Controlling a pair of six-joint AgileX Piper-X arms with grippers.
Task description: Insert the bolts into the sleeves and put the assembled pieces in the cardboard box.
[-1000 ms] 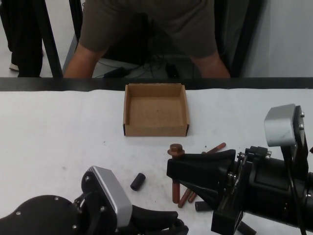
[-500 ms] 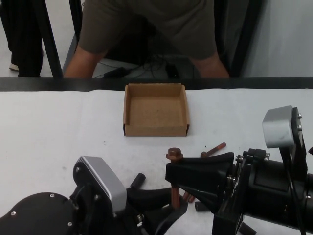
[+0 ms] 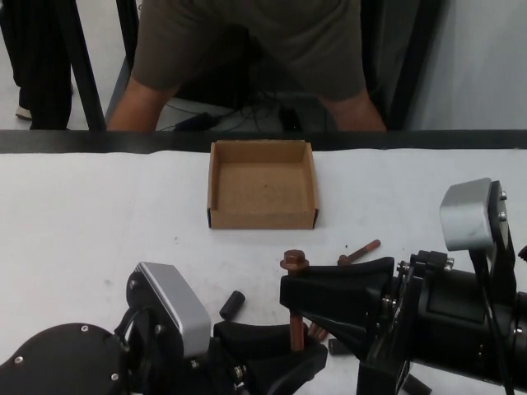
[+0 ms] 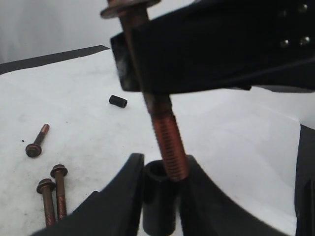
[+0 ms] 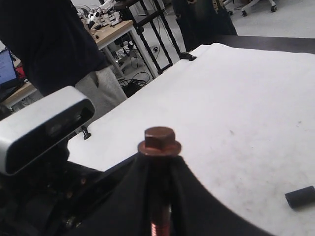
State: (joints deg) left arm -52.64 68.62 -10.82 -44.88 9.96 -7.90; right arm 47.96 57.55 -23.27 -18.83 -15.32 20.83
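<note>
My right gripper is shut on a copper bolt, held upright with its head on top. Just below it, my left gripper is shut on a black sleeve that stands upright between the fingers. The bolt's threaded tip sits at the sleeve's mouth, against its rim; whether it has gone in I cannot tell. The open cardboard box lies farther back at the bench's middle, with nothing in it.
A loose sleeve lies left of the grippers. A loose bolt lies to their right, more bolts and another sleeve beneath them. A person leans on the bench's far edge behind the box.
My left arm has come forward and to the right, bringing its sleeve up under the bolt. The right gripper with the bolt has stayed in place.
</note>
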